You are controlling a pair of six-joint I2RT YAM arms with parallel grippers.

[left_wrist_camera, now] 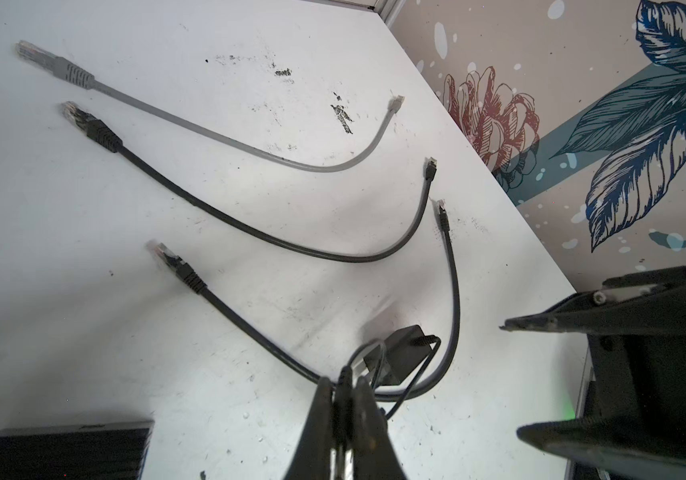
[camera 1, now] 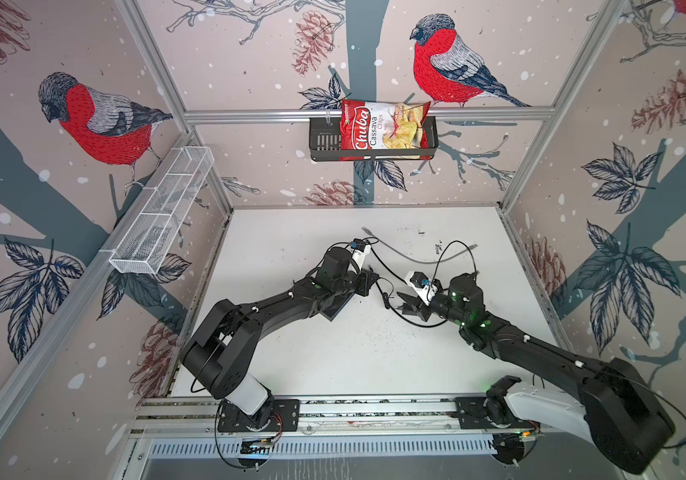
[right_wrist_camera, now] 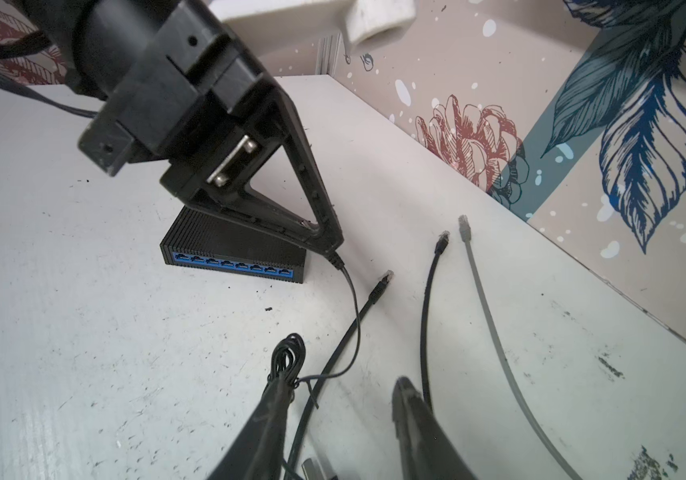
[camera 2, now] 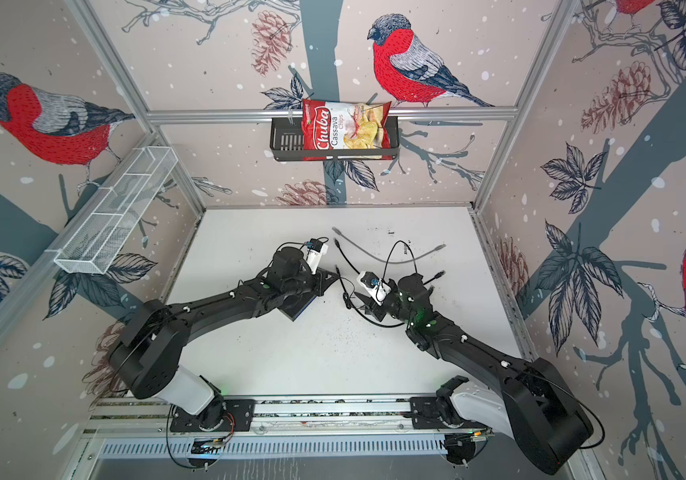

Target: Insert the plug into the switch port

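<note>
Plug held in the air away from the switch, not yet seated.
The switch lies mid-counter, its blue switch port row facing the right arm. The left end effector pinches the plug well above it and to its right. I'd hand the plug to the right end effector, then open the left. The right end effector stands open over the slack cable and should come in to take the plug.

Switch: flat ribbed black box, blue port row along one long edge, lying left of the bench's middle. Plug: small, black, thin-corded, pinched in the left gripper high over the bench, away from the switch.
</note>
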